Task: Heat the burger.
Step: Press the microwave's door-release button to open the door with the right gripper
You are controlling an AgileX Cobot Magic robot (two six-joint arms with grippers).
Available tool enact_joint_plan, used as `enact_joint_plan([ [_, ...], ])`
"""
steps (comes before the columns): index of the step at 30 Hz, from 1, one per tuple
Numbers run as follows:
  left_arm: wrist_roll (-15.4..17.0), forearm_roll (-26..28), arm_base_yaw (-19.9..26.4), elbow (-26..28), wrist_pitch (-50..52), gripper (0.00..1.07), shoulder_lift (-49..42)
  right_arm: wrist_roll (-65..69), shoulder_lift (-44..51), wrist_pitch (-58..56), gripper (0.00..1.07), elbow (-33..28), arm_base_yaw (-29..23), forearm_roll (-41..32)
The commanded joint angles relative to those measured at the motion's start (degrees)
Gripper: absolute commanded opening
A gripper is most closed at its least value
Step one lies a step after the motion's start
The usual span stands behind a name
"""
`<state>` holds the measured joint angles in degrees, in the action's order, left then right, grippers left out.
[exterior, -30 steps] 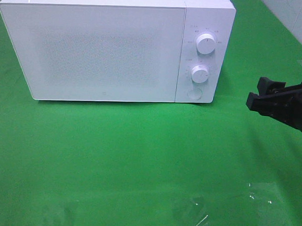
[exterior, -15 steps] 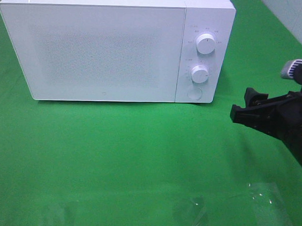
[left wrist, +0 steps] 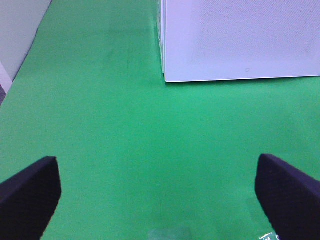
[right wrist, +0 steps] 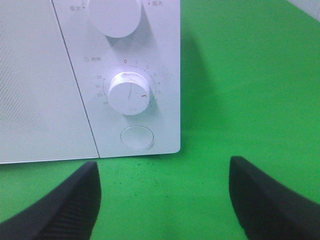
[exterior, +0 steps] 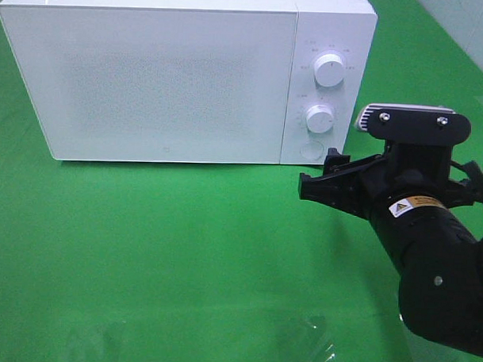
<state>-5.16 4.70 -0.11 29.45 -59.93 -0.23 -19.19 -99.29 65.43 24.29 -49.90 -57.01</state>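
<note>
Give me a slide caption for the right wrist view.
Open right gripper faces the microwave near its timer knob and round button, over green cloth.

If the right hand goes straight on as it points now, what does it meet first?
Probably the control panel of the microwave, near the round button under the lower knob; depth unclear.

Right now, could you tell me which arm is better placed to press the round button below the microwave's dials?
Right. The right tool, open, hovers just in front of the round button, facing it; the left tool, also open, looks at the microwave's opposite lower corner.
</note>
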Motion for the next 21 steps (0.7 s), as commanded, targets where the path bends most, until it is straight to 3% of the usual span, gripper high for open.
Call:
enact_joint_plan([
  [1, 0.00, 0.06, 0.23, -0.17, 0.57, 0.98, -1.09, -0.52, -0.97, -0.40, 0.69, 1.72, -0.06, 0.17],
  [9, 0.00, 0.06, 0.23, -0.17, 0.57, 0.98, -1.09, 13.41, -1.66, -1.55, 0.64, 3.61, -0.06, 0.34],
  [13, 0.00, 0.06, 0.23, -0.17, 0.57, 0.98, -1.09, 31.11, -1.66, -3.09, 0.54, 3.61, -0.06, 0.34],
  [21, 0.00, 0.06, 0.23, -0.17, 0.57, 0.98, -1.09, 53.92, -1.66, -4.35, 0.36, 3.61, -0.06, 3.67],
])
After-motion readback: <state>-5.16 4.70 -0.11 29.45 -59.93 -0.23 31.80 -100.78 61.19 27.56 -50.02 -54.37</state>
